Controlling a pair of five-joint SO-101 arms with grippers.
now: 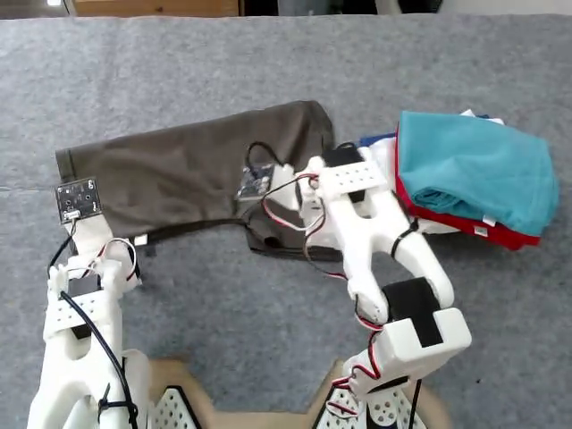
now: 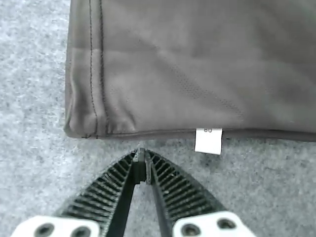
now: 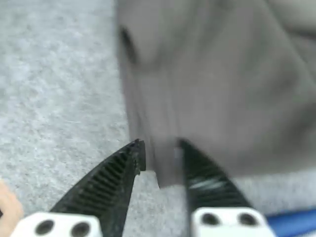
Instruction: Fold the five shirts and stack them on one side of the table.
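A dark brown shirt [image 1: 197, 170] lies spread in a long band across the middle of the grey table. In the left wrist view my left gripper [image 2: 141, 159] is shut and empty, its tips just short of the shirt's [image 2: 197, 69] near hem, between its corner and a white tag [image 2: 208, 140]. From above, that left gripper [image 1: 100, 234] sits at the shirt's near-left end. My right gripper [image 1: 268, 207] is at the shirt's right part. Its black fingers [image 3: 129, 160] are opening over an edge of the brown cloth [image 3: 207, 89].
A stack of folded shirts rests at the right side, teal [image 1: 474, 170] on top, red [image 1: 465, 223] under it, with blue and white edges below. A blue strip [image 3: 296, 222] shows by the right gripper. Bare grey table [image 1: 223, 313] lies between the arms.
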